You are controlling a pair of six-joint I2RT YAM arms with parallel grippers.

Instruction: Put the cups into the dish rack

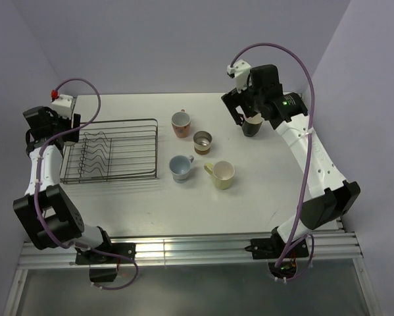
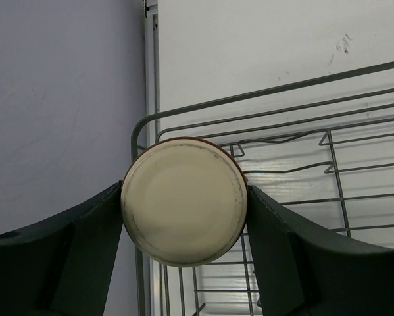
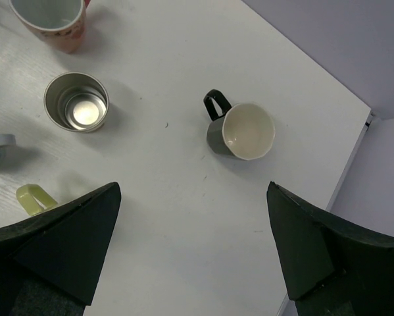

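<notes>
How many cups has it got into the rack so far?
None yet: the dish rack looks empty. The left jaws hold a brown-rimmed cup over its corner. Five wait on the table: pink patterned mug, metallic cup, light blue mug, pale yellow mug, and the black mug, under the open right jaws.

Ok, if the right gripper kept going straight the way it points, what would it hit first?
Probably the black cup, standing upright on the table ahead of the open right gripper, slightly right of centre; depth is unclear.

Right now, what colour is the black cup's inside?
Cream; the black cup shows best in right wrist view.
</notes>
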